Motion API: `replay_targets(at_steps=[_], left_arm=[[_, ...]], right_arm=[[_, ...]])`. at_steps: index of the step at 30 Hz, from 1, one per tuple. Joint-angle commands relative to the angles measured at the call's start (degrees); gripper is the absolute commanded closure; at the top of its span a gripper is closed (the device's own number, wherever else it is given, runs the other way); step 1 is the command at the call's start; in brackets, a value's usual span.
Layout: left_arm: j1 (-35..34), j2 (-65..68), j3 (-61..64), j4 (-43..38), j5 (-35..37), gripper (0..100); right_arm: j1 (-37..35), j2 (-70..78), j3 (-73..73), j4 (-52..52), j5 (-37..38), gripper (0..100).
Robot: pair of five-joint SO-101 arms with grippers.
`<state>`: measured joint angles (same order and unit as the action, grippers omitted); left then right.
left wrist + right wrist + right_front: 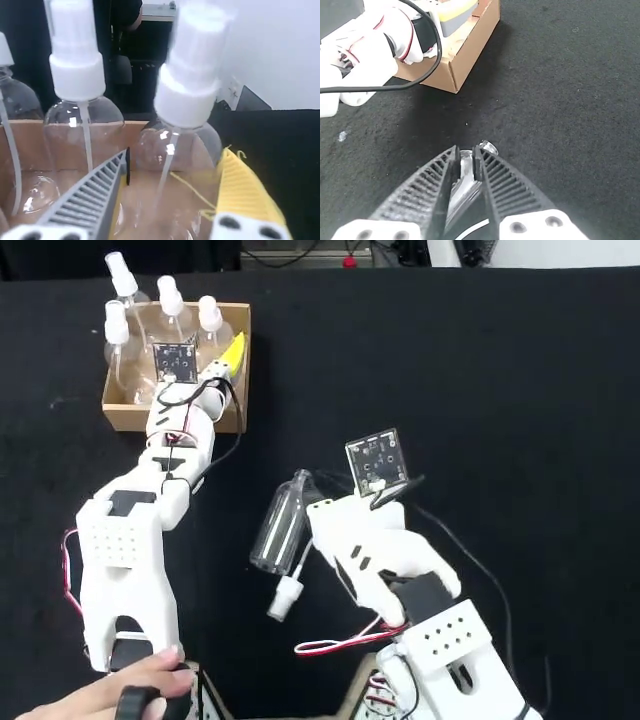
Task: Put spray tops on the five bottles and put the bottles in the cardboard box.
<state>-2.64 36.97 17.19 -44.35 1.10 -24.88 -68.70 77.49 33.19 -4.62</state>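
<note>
A cardboard box (125,416) at the table's far left holds several clear bottles with white spray tops (172,302). My left gripper (222,358) is inside the box, open, its grey and yellow fingers on either side of one capped bottle (182,135). Another capped bottle (82,117) stands just behind. Mid-table an uncapped clear bottle (278,528) lies on its side. My right gripper (312,502) is shut on nothing above it, and the bottle mouth (487,147) peeks past the fingertips (455,152). A loose spray top (285,598) with its tube lies beside the bottle's base.
The table is covered in black cloth. The box (470,55) and the left arm (370,45) lie some way beyond my right gripper (466,150). Red and black cables trail along both arms near the front edge.
</note>
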Motion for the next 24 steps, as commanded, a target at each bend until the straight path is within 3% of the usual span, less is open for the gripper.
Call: replay_targets(at_steps=[1,24], left_arm=[[0.0,-4.3,-0.3,-0.9,0.2,67],[0.2,-6.2,2.4,-1.1,0.4,67]], right_arm=[[1.2,0.0,-0.2,-1.4,0.1,94.6],[1.2,0.0,-0.2,-1.4,0.1,94.6]])
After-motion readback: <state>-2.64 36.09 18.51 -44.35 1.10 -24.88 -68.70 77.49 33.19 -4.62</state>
